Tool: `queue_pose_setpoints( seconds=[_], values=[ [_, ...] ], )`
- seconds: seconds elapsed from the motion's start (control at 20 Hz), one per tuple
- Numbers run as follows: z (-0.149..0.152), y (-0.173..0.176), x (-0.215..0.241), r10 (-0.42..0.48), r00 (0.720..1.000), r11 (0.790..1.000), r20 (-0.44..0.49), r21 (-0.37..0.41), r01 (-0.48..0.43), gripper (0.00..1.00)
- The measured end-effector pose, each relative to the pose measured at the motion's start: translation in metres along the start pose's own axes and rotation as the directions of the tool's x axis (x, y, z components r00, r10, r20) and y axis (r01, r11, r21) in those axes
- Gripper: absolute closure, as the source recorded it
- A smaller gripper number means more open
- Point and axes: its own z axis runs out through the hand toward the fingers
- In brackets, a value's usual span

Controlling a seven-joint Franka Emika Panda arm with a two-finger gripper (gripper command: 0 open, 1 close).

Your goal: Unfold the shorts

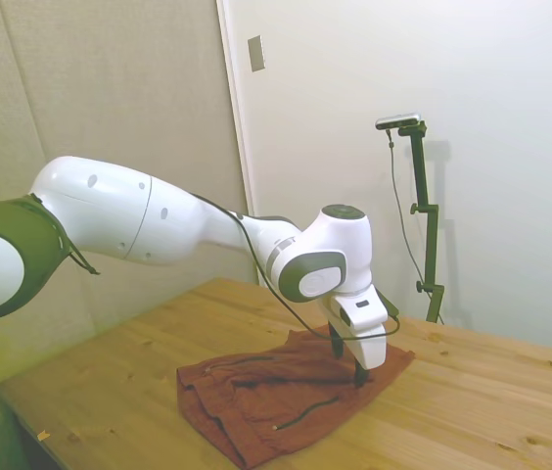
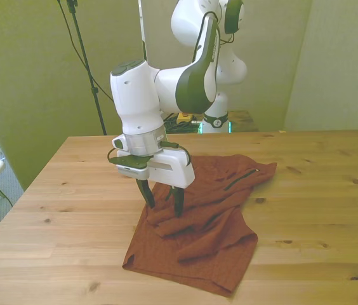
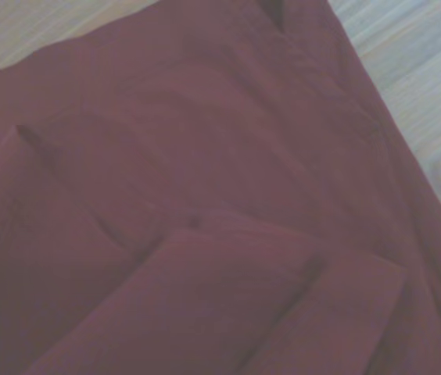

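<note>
Rust-red shorts (image 2: 211, 235), one pair, folded

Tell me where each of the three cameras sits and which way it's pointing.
Side view: off one side of the table, looking across; the arm enters from the left, gripper open over the shorts.
Front view: across the table, facing the robot; base, arm and gripper show.
Wrist view: close above the shorts; no robot parts.
Side and front share gripper, shorts, table.

Shorts (image 2: 211, 235) are plain rust-red with thin dark pocket lines; table (image 2: 318, 210) is light knotty wood, arm (image 1: 159, 220) white.
</note>
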Motion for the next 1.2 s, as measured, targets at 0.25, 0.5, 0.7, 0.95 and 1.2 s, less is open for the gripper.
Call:
queue_pose_setpoints(
  seconds=[0.25,0.5,0.7,0.95,1.2],
  values=[
    [0.0096,-0.0008,0.0037,-0.001,1.000,1.000,0.014,-0.005,0.001,1.00],
    [0.0118,0.0004,0.0055,0.001,1.000,1.000,0.021,-0.009,0.000,1.00],
    [0.0119,0.0004,0.0059,0.001,1.000,1.000,0.020,-0.008,-0.001,1.00],
    [0.0096,0.0000,0.0059,-0.001,1.000,1.000,0.018,-0.005,0.001,1.00],
    [0.0088,0.0008,0.0059,-0.005,1.000,1.000,0.018,-0.005,0.005,1.00]
  ],
)
